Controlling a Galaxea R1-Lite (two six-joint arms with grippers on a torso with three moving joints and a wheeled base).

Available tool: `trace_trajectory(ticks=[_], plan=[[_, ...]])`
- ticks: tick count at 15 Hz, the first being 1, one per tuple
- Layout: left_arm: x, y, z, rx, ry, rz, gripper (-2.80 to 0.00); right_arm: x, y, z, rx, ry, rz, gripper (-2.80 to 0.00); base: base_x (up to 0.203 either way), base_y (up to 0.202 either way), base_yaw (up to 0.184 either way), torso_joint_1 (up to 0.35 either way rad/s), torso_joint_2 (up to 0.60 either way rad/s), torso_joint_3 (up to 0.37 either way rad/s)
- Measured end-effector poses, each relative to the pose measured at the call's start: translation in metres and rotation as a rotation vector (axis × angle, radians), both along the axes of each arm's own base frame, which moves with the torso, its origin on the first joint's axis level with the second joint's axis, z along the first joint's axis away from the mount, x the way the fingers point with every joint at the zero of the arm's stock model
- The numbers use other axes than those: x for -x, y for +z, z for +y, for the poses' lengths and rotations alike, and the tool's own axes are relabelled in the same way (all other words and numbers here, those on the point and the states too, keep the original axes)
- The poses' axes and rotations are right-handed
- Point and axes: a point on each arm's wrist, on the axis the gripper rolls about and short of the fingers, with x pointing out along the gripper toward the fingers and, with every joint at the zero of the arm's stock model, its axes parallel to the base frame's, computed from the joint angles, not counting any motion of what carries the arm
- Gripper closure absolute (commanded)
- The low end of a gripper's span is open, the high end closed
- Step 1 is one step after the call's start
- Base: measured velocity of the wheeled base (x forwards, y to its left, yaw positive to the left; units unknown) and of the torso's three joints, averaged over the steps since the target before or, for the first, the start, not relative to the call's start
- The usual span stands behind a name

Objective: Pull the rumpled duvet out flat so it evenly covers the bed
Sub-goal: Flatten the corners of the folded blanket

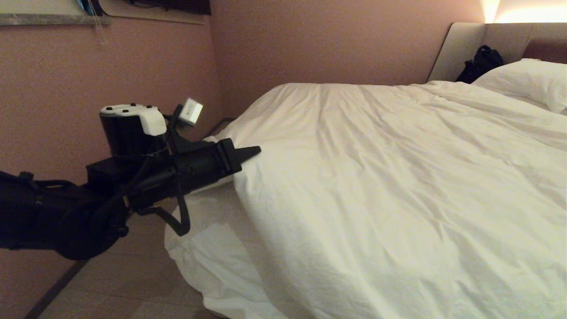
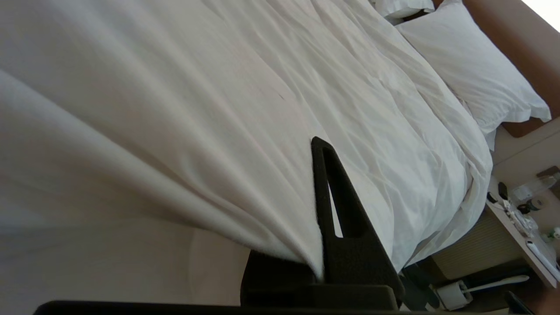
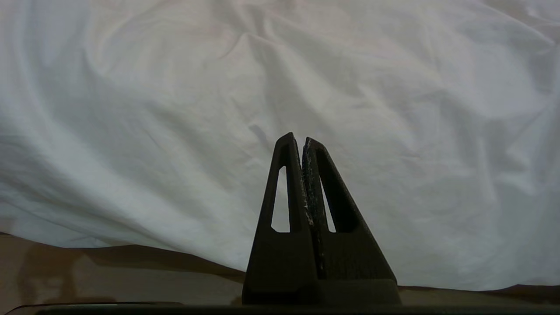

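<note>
The white duvet lies wrinkled over most of the bed, drooping over the near corner toward the floor. My left gripper reaches in from the left at the duvet's side edge and is shut on a fold of it. In the left wrist view the duvet runs taut from the left gripper, draping over one finger so only the other shows. My right gripper is shut with nothing in it, low beside the bed, facing the duvet where it hangs down; it is outside the head view.
A white pillow and a black bag lie at the headboard. The pink wall stands close on the left, with a strip of floor between it and the bed. A bedside table with small items stands on the near side.
</note>
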Motion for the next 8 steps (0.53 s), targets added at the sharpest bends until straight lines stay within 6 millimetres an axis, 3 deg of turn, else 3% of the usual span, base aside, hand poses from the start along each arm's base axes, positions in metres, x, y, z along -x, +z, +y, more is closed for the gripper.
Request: trace_trajectory(ticks=[4, 8], plan=[[-0.003, -0.011, -0.001, -0.011, -0.001, 0.025, 0.00, 0.000, 0.000, 0.000, 0.000, 0.000, 0.000, 0.00, 0.000, 0.000, 0.000, 0.000, 0.00, 0.000], [-0.009, -0.039, -0.005, -0.050, -0.005, 0.105, 0.00, 0.000, 0.000, 0.000, 0.000, 0.000, 0.000, 0.00, 0.000, 0.000, 0.000, 0.000, 0.00, 0.000]])
